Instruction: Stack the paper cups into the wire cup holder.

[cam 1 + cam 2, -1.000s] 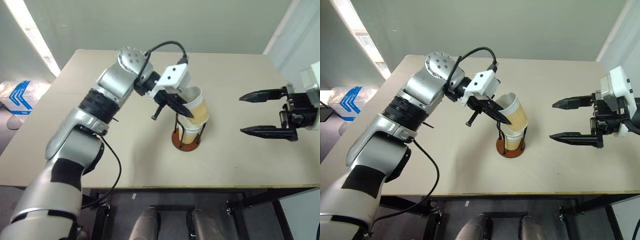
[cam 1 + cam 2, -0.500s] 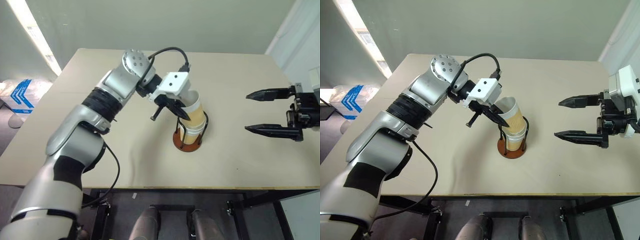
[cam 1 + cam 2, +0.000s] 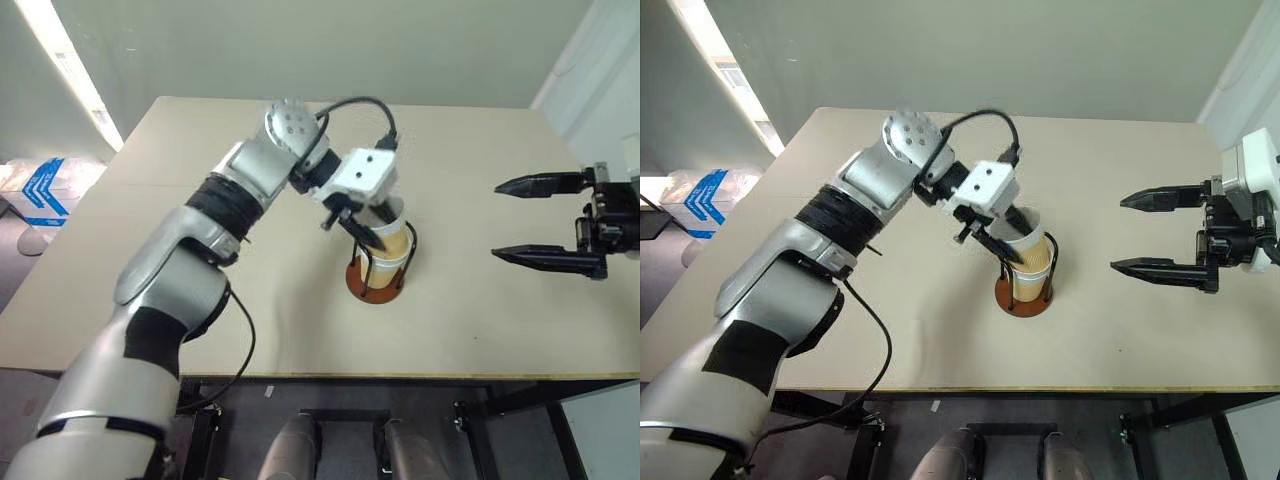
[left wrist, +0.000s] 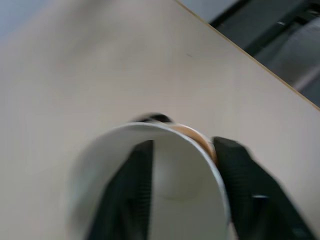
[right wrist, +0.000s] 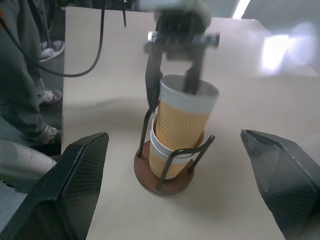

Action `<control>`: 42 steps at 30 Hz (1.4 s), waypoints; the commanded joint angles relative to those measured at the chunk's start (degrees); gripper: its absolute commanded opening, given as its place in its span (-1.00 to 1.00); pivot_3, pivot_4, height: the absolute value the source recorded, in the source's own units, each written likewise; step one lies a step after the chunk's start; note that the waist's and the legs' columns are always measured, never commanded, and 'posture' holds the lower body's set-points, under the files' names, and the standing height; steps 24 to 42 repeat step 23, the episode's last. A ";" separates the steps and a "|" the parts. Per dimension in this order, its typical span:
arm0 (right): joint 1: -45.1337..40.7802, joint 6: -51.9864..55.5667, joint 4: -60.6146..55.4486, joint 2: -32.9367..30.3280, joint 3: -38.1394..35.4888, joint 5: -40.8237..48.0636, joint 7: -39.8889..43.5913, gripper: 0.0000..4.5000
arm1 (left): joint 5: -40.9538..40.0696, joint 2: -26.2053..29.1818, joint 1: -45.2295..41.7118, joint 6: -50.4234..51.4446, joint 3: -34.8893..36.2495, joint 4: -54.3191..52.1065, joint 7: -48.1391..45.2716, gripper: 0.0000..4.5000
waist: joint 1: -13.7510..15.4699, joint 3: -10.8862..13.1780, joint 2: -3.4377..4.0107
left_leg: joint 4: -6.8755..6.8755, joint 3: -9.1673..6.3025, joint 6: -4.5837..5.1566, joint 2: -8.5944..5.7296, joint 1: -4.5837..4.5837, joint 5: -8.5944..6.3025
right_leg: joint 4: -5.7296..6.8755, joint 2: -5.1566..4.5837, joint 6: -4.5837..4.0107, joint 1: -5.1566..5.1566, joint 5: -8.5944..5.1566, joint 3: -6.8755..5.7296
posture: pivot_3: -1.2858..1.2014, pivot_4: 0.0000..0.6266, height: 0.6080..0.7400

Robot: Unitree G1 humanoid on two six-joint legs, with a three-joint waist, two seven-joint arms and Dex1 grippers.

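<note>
So the left end effector sits right on top of the paper cups, one finger inside the top cup's rim, one outside. Can't tell if it's pinching or already letting go. The stack stands nearly upright in the wire cup holder, mid worktop, so any exit looks like straight up along the cup axis. Right end effector hangs wide open, well off to the side. Cup count is hard to read, lower ones are nested and hidden.

Tan ribbed paper cups, white rims
</note>
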 commanded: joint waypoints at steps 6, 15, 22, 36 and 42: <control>-0.54 1.15 0.25 -0.65 -0.23 -0.64 -2.59 1.00 | -3.55 1.53 -0.58 11.88 15.12 -4.89 -1.34 0.99 | -0.03 0.00 0.03 | -0.01 0.04 0.05 0.00 0.00 -0.03 | 0.00 0.00 0.09 -0.01 -0.07 0.01 | 0.03 -0.52 1.00; -2.86 7.21 3.30 4.99 3.64 -3.58 -16.24 1.00 | -9.53 10.12 20.14 30.53 32.59 -25.70 16.82 0.99 | -0.70 -0.04 0.17 | -0.02 0.16 -0.06 0.04 0.42 0.10 | 0.12 0.03 0.12 0.19 -0.09 0.06 | 0.03 -0.52 1.00; -3.88 1.87 14.64 10.97 7.69 -12.87 -23.21 1.00 | -7.82 10.08 38.50 34.85 43.99 -39.01 38.53 0.99 | -0.28 -0.03 0.16 | 0.00 0.15 0.00 0.03 0.52 0.20 | 0.12 -0.03 0.03 0.37 -0.03 0.03 | 0.03 -0.52 1.00; -4.55 -0.55 17.23 12.53 7.94 -14.44 -24.29 1.00 | -7.56 9.52 41.00 35.74 45.84 -40.82 42.41 0.99 | -0.28 -0.03 0.16 | -0.01 0.15 0.00 0.00 0.56 0.20 | 0.11 -0.03 -0.03 0.40 0.01 0.05 | 0.03 -0.52 1.00; -4.55 -0.55 17.23 12.53 7.94 -14.44 -24.29 1.00 | -7.56 9.52 41.00 35.74 45.84 -40.82 42.41 0.99 | -0.28 -0.03 0.16 | -0.01 0.15 0.00 0.00 0.56 0.20 | 0.11 -0.03 -0.03 0.40 0.01 0.05 | 0.03 -0.52 1.00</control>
